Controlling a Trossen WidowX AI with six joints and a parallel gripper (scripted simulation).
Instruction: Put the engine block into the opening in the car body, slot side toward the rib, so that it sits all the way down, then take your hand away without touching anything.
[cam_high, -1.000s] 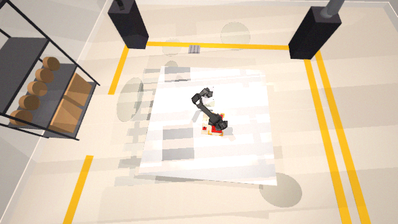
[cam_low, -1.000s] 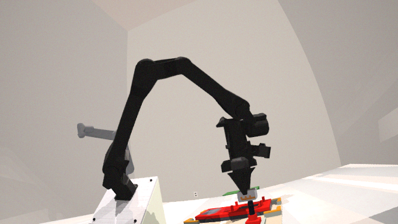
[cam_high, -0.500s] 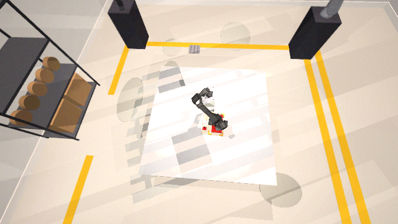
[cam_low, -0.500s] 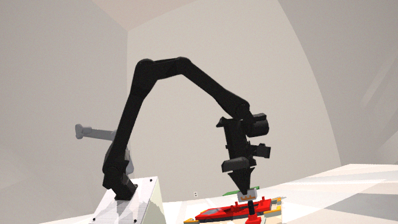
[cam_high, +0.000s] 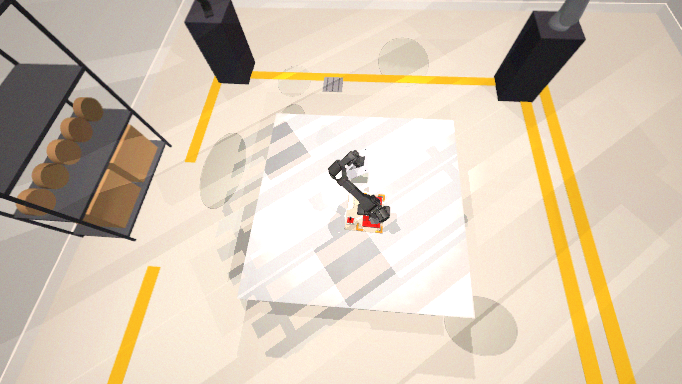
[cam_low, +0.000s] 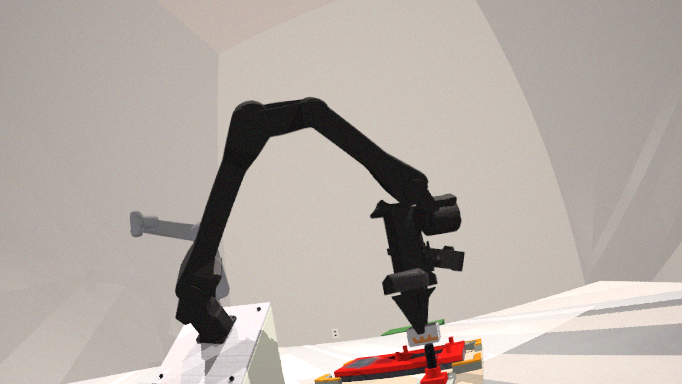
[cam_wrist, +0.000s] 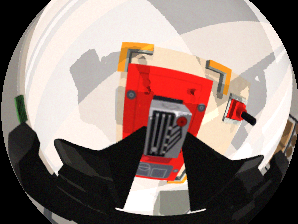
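The grey engine block (cam_low: 417, 338) (cam_wrist: 162, 131) is between the fingertips of my gripper (cam_low: 421, 331) (cam_wrist: 165, 132), which is shut on it. Its top with dark slots and a red round spot faces the wrist camera. In the exterior view the block hangs a little above the red car body (cam_low: 380, 365) (cam_wrist: 137, 107) (cam_high: 371, 225), with a gap below it. The car body lies flat, with short red posts standing up from it. In the wrist view the block covers the middle of the body, so the opening and rib are mostly hidden.
Orange-and-grey corner brackets (cam_wrist: 220, 75) (cam_low: 466, 361) stand around the car body on a beige board (cam_wrist: 172, 56). A red fixture with a black lever (cam_wrist: 240, 109) (cam_low: 431, 367) stands beside it. A green flat piece (cam_low: 400, 330) (cam_wrist: 20, 108) is farther off. The arm's white base block (cam_low: 235, 345) stands behind.
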